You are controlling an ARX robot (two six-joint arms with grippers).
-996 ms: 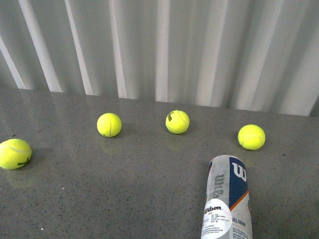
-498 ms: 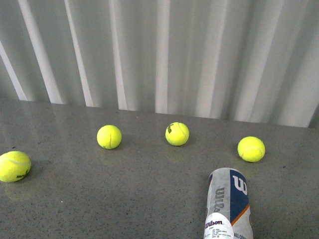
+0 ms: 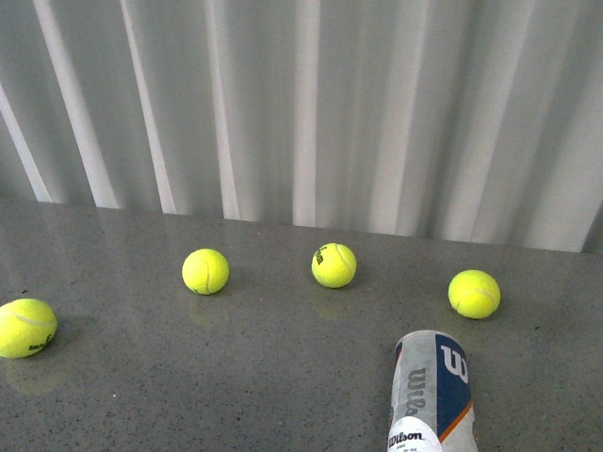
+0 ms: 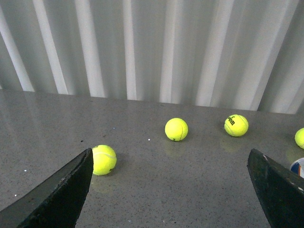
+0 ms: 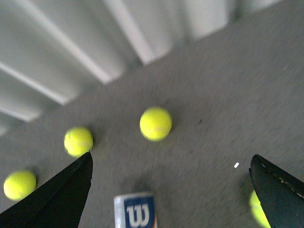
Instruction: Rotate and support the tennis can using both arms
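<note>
Grey speckled tabletop (image 3: 141, 395) fills the front view, which shows neither arm. It shows only the leftmost ball (image 3: 26, 328), the second ball (image 3: 205, 271), the third ball (image 3: 334, 265) and the rightmost ball (image 3: 474, 293), strung across the table before a ribbed white wall (image 3: 301, 104). The tennis can (image 3: 431, 391) lies on its side close to the robot, right of centre, nearer than the rightmost ball and apart from it. Its far end points toward the wall, and its near end is cut off by the picture's edge. The label is white with grey lettering on one side and navy with a white W on the other, with an orange stripe and a round white Wilson patch. The wrist views add what the front lacks. The left gripper (image 4: 169, 153) has its black fingers (image 4: 57, 194) spread wide with table and balls in view between them, and just a sliver of the can shows. The right gripper (image 5: 171, 157), in a blurred picture, is likewise spread wide and holds nothing, the can's W end lying ahead, clear of both fingers.
</note>
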